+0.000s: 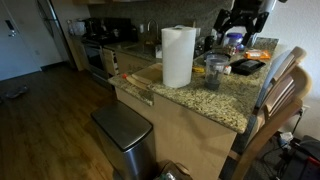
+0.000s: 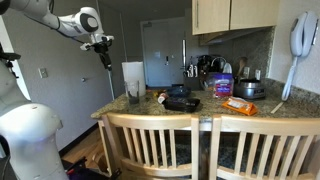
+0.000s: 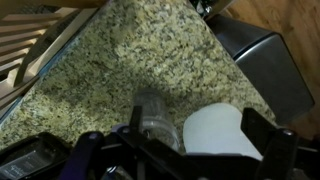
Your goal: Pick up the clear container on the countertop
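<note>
inspector: item one, nearest the wrist camera. the gripper [image 3: 178, 155] has its jaws spread wide with nothing between them. it hangs in the air above the countertop [image 3: 110, 60] and touches nothing.

clerk: reason for the wide spread?

inspector: in my judgement, to leave room on both sides of a cup before descending. in an exterior view the gripper [image 1: 243, 18] sits well above the counter, so the descent is not yet made.

clerk: item two, the task's thing?

inspector: the clear container [image 3: 155, 118] stands upright on the granite, just beyond the jaws in the wrist view. it appears to hold something dark at the bottom and is not grasped.

clerk: anything crowding it?

inspector: yes. the paper towel roll [image 3: 222, 135] stands just beside it. i cannot tell whether they touch. both exterior views confirm the pairing, container [image 1: 214, 72] next to roll [image 1: 178, 55]. one finger would likely have to pass on the roll's side, with a risk of nudging it.

clerk: farthest item?

inspector: the trash can [image 3: 262, 55] is on the floor past the counter's edge, well apart and of no concern to the grasp.
</note>
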`<state>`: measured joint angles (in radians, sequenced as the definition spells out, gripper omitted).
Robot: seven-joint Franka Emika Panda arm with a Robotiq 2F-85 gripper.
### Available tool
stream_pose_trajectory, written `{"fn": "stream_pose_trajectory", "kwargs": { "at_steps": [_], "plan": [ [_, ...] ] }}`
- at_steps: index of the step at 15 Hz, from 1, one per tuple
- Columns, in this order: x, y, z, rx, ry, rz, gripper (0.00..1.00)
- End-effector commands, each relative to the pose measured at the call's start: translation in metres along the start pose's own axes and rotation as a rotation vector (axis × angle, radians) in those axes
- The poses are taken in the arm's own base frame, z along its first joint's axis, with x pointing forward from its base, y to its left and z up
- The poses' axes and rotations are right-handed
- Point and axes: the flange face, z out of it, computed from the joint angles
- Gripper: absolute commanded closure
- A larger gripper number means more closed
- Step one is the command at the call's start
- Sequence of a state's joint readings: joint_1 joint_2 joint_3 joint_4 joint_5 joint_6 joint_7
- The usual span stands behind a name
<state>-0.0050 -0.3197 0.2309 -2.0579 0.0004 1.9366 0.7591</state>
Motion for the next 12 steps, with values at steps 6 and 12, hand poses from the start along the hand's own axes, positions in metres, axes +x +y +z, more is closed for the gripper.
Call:
{"fn": "stream_pose_trajectory", "kwargs": {
  "at_steps": [6,12],
  "plan": [
    [0.075,-0.026,0.0,-0.147,0.228,0.429,0.0],
    [0.058,-0.024,-0.016,-0.273,0.288,0.574,0.0]
  ]
}}
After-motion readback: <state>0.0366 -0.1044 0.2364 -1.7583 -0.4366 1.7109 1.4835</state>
